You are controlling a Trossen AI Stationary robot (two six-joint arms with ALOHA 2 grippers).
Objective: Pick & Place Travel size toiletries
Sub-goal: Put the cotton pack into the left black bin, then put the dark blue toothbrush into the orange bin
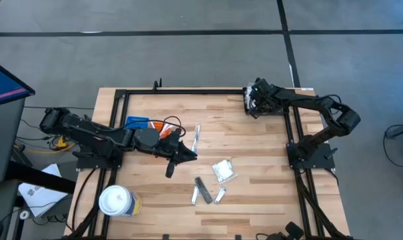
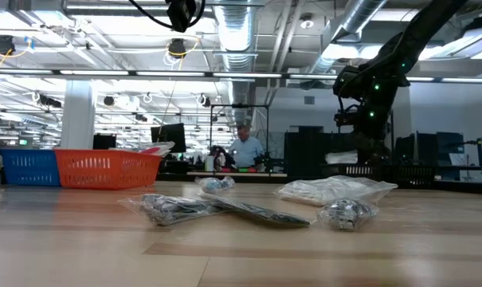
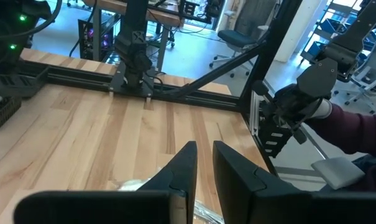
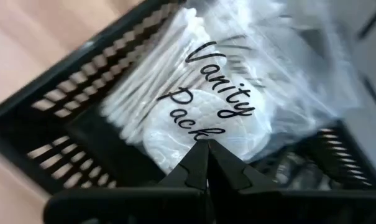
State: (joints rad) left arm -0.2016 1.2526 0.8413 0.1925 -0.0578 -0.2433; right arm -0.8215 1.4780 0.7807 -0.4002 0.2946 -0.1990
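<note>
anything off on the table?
Nothing stands out. Crinkly clear packets and a short dark grey stick lie loose mid-table; a clear "Vanity Pack" bag is held in the shut right gripper over the black slatted basket.

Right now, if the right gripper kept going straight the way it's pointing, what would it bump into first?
Most likely the black basket or what lies in it, straight ahead of the shut right gripper. How far off it is can't be told.

Overhead camera stares straight down on the whole counter (image 1: 254, 160). Low camera sits level at its edge, facing the room. Both share the packets (image 1: 223, 171) at centre, toward five o'clock overhead.
</note>
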